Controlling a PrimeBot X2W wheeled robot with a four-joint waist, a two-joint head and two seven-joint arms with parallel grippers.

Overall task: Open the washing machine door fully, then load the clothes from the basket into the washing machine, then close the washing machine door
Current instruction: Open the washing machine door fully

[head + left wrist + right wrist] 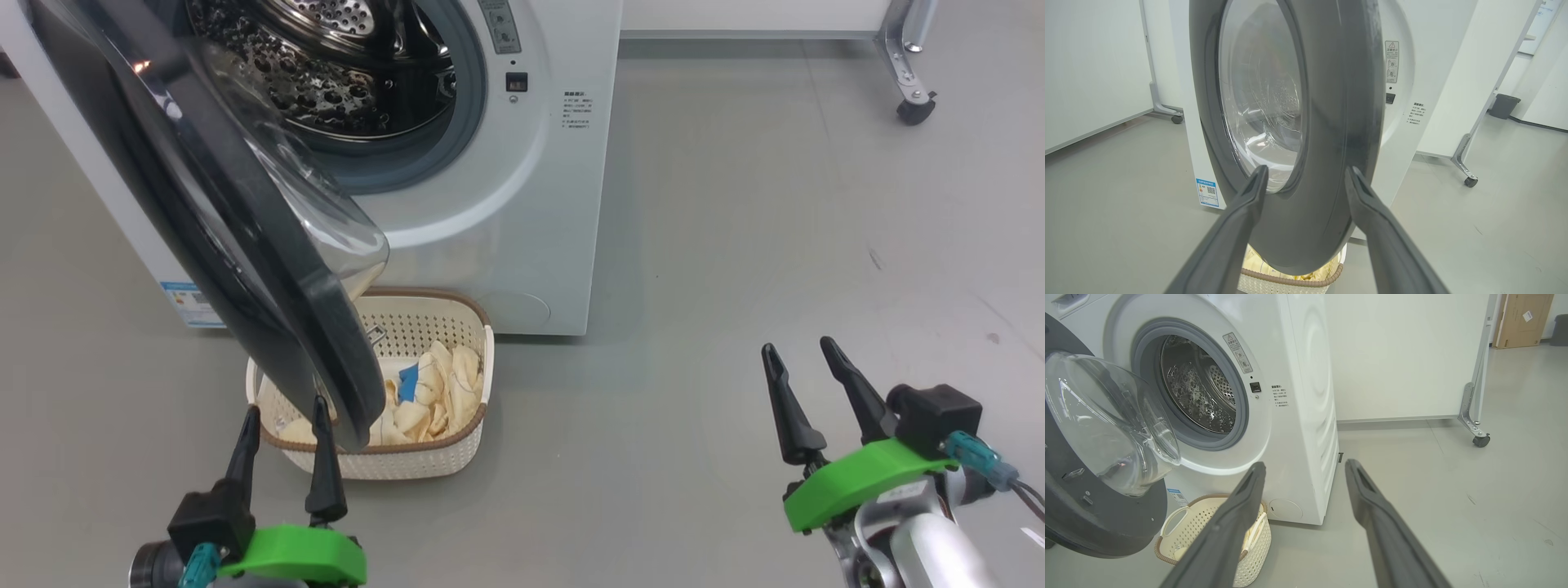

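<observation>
door open over basket, clothes inside, left claw spread nearby

Glossy black door, shiny steel drum (basket: perforated plastic).

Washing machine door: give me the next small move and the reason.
Probably nudge the door further open with the left gripper, whose open fingers sit by its lower rim. The door stands only part open, hanging over the basket and half covering the clothes.
</observation>
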